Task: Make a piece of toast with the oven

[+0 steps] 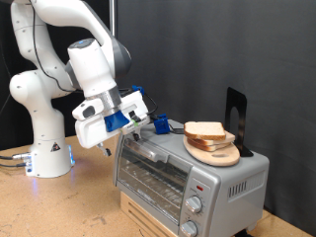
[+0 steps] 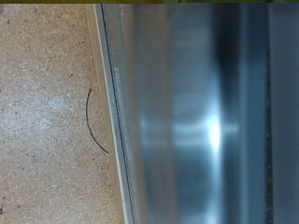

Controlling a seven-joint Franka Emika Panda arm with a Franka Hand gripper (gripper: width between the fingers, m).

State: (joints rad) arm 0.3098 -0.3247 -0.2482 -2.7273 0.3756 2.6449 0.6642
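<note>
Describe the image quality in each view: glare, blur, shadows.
Exterior view: sharp and evenly lit, dark backdrop; the tool sits at the oven top's front edge, the stack of toast clear. Wrist view: the oven's metal is smeared out of focus with a bright glare patch; the table is sharper.

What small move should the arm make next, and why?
Probably lower the tool a little onto the top edge of the oven door. The door looks shut, the tool hovers at its top, and the stack of toast lies on the round board above.
</note>
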